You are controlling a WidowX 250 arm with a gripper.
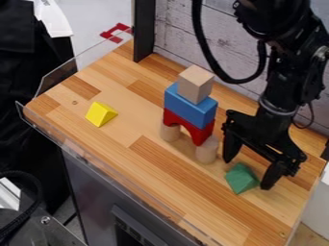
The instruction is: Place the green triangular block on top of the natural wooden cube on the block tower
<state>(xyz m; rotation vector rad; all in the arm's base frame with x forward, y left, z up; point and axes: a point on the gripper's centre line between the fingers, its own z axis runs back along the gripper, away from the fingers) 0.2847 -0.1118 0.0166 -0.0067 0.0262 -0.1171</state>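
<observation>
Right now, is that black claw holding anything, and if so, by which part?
Nothing: the black gripper stands open, the green block resting on the tabletop near its fingertips.

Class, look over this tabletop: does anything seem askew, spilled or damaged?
Nothing stands out. The plain cube, blue block and red arch are stacked upright on wooden posts. The yellow block and green block lie on the table without visible damage, the green one by the open gripper.
</observation>
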